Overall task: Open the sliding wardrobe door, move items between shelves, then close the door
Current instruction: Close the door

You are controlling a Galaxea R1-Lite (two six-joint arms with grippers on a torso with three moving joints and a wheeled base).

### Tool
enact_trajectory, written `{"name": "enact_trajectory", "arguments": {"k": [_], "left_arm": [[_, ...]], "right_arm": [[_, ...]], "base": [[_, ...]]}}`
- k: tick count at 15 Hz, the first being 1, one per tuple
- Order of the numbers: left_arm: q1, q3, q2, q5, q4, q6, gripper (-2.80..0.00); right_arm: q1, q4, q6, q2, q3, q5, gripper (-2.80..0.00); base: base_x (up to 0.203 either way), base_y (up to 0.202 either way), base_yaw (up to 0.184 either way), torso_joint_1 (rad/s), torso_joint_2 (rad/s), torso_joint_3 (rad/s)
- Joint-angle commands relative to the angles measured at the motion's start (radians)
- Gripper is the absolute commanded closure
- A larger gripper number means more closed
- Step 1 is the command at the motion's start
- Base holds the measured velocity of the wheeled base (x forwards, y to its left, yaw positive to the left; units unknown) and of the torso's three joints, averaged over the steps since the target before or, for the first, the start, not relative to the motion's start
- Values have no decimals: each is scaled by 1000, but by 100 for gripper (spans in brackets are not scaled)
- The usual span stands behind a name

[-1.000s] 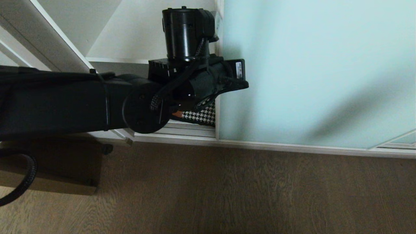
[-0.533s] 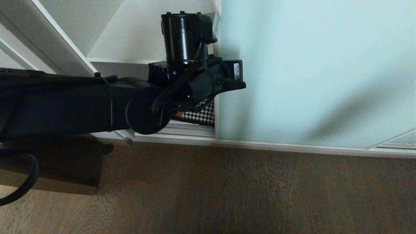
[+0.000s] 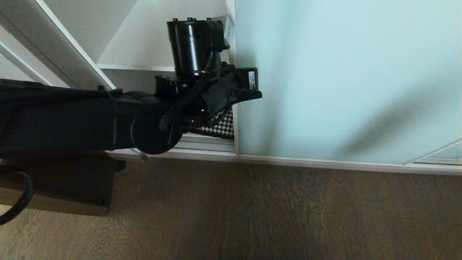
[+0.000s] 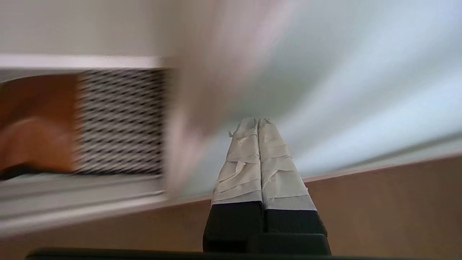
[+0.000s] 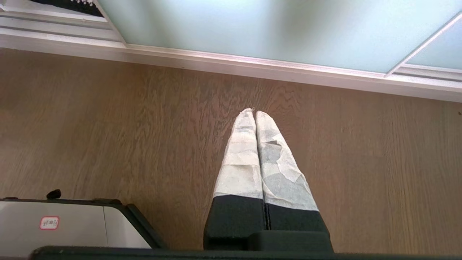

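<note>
White shelves [image 3: 144,43] at left, left gripper [image 4: 257,121] clenched and empty against the frosted sliding wardrobe door [image 3: 343,79] by its edge, patchwork cushion [image 3: 220,126] on the bottom shelf behind that edge, right gripper [image 5: 255,112] clenched, empty, above wood floor [image 5: 108,126].

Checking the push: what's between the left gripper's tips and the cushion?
The sliding wardrobe door's frame edge. In the left wrist view the shut left gripper is against the glass, and the cushion lies beyond that edge.

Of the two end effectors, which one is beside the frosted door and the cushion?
The left end effector: it is shut by the sliding wardrobe door, with the cushion nearby. The right end effector points at bare wood floor.
</note>
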Motion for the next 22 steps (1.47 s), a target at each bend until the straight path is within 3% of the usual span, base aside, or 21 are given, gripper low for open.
{"name": "enact_trajectory", "arguments": {"k": [1, 10, 22], "left_arm": [[-5, 82, -84, -2, 3, 13, 0], [41, 172, -148, -2, -26, 14, 0], [212, 319, -280, -21, -30, 7, 0]], "right_arm": [[0, 0, 0, 0, 0, 1, 0], [0, 0, 0, 0, 0, 1, 0], [0, 0, 0, 0, 0, 1, 0]], "base": [[0, 0, 0, 0, 0, 0], [0, 0, 0, 0, 0, 0], [0, 0, 0, 0, 0, 0]]}}
